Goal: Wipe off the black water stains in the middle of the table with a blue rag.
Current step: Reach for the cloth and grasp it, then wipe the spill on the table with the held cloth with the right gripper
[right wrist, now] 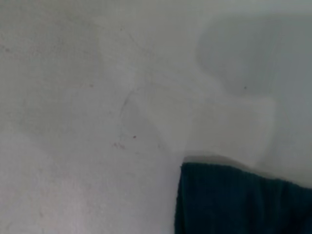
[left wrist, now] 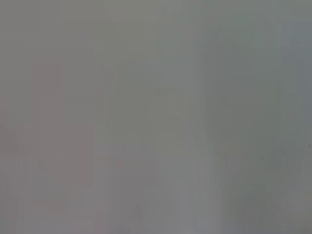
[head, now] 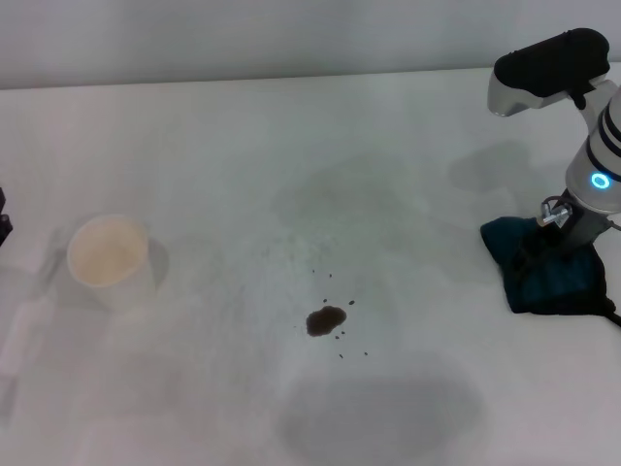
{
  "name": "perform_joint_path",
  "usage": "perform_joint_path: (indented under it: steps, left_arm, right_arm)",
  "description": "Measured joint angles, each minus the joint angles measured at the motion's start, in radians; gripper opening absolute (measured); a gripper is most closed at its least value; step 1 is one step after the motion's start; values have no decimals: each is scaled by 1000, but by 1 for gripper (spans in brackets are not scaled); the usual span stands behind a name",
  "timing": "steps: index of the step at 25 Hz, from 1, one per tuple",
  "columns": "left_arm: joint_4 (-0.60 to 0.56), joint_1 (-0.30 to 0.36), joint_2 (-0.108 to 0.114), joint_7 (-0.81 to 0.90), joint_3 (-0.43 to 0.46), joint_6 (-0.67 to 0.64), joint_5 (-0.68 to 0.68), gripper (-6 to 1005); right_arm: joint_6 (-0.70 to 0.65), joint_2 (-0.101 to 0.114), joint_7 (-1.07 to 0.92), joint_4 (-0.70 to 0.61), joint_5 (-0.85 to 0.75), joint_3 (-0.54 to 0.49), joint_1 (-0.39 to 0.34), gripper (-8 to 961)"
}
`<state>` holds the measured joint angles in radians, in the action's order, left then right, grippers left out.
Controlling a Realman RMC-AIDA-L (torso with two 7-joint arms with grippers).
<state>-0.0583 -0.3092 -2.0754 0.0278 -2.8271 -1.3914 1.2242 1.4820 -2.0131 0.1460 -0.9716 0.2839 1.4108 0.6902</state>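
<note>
Teal-blue rag (head: 553,282); brown-black stains (head: 326,319); white table (head: 243,146).

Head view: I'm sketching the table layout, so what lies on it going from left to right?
White paper cup → black water stains → blue rag, with the right pincer down on it at the table's right edge.

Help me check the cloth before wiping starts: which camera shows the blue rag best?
The head view: the whole blue rag lies crumpled on the table at the robot's right, under the right claw. The right wrist view shows only one corner of it; the left wrist view shows none.
</note>
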Motion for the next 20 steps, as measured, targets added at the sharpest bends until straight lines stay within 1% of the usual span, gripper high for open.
perform_joint_path:
  steps: [14,17,20]
  left_arm:
    - [0,4,0,-1,0,8,1,876]
    - [0,4,0,-1,0,10,2,876]
    - [0,4,-1,-1,0,11,3,876]
  right_arm:
    - [-16,0,1,12,-2,2,5,464]
    - [-19,-1,5,5,2,2,8,224]
    - [-20,-6,20,0,16,3,15,180]
